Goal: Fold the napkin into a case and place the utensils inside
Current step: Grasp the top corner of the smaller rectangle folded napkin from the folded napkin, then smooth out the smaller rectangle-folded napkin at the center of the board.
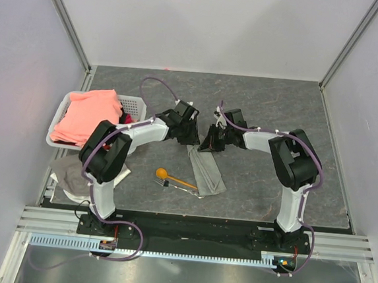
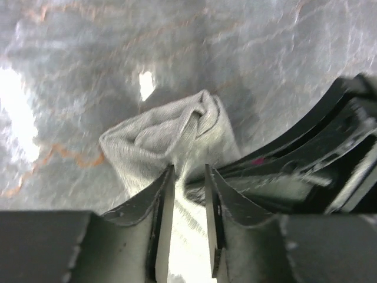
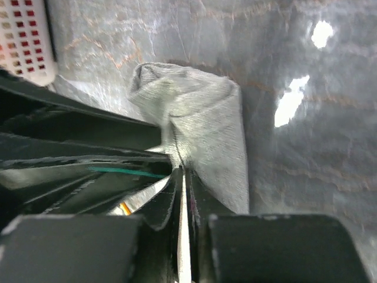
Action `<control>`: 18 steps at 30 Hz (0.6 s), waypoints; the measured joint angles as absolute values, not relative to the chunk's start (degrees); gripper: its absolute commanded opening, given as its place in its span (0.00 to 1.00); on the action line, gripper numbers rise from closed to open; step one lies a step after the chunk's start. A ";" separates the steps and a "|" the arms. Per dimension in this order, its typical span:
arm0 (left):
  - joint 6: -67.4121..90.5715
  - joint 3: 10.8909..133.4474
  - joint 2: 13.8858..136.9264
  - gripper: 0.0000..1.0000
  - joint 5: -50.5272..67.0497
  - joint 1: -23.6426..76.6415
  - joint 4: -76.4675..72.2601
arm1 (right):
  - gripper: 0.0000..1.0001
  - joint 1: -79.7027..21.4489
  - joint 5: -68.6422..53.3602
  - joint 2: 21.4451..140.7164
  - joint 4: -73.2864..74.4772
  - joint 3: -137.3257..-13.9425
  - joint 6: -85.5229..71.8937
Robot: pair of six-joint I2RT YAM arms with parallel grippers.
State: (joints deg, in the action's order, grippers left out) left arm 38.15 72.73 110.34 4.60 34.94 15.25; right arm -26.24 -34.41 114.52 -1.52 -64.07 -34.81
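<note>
Two robot arms meet at centre frame over the grey bench [image 1: 278,109], both working the upper end of the napkin [image 1: 207,175]. The napkin lies folded into a narrow strip that runs from mid-picture down toward the lower right in the overhead view. The left gripper [image 1: 188,133] and right gripper [image 1: 213,142] stand almost nose to nose at that end, apparently so each can take a layer and draw the pouch's mouth apart.

The right wrist view shows its jaws clenched on a thin edge of the cloth. In the left wrist view the jaws stand slightly apart with nothing pinched between them, the cloth lying beyond the tips.

The orange spoon [image 1: 172,178] and silvery fork [image 1: 186,189] lie side by side just left of the strip, within easy reach and not yet inside it. The folding looks largely done, and loading the utensils appears to be what remains.

At left, well apart from the work, a white basket [image 1: 134,102] holds a salmon-pink cloth [image 1: 89,114]. A whitish rag [image 1: 70,174] lies below it.
</note>
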 measured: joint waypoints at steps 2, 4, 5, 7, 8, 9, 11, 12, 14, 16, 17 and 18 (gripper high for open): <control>38.15 70.61 107.90 0.38 4.60 34.94 15.18 | 0.20 -26.24 -33.80 113.23 0.38 -63.70 -33.61; 38.15 68.60 104.90 0.38 4.62 34.94 15.14 | 0.27 -26.24 -33.06 111.70 2.42 -63.40 -32.49; 38.15 67.37 103.00 0.37 4.64 34.94 15.11 | 0.29 -26.24 -32.56 110.67 3.88 -63.35 -31.68; 38.15 64.64 98.76 0.32 4.91 34.96 14.76 | 0.37 -26.24 -31.35 108.29 6.81 -63.37 -29.80; 38.17 63.31 96.73 0.25 5.15 34.96 14.63 | 0.39 -26.24 -30.68 106.91 8.51 -63.35 -28.73; 38.28 62.15 95.22 0.22 5.80 34.96 14.44 | 0.45 -26.24 -30.02 105.78 9.91 -63.37 -27.94; 38.83 58.46 91.92 0.15 8.19 35.16 13.08 | 0.48 -26.24 -27.94 102.63 14.39 -63.57 -25.10; 39.16 57.25 91.11 0.14 9.04 35.40 12.99 | 0.50 -26.24 -26.83 101.45 16.12 -63.66 -24.12; 39.72 54.04 90.26 0.11 10.70 36.42 11.79 | 0.50 -26.24 -24.21 98.63 20.03 -63.86 -22.09; 40.49 51.09 90.48 0.09 12.43 37.76 10.90 | 0.50 -26.24 -21.93 95.59 23.66 -63.81 -20.69; 40.71 50.02 90.89 0.08 13.34 38.28 10.70 | 0.50 -26.24 -21.10 94.06 24.75 -63.46 -20.34; 40.88 49.58 91.59 0.09 14.17 38.70 10.59 | 0.51 -26.24 -20.14 92.40 25.32 -62.67 -20.12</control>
State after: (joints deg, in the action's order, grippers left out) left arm 40.88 49.58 91.59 14.17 38.70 10.59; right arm -26.24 -20.14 92.40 25.32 -62.67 -20.12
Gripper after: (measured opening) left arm 0.102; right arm 0.496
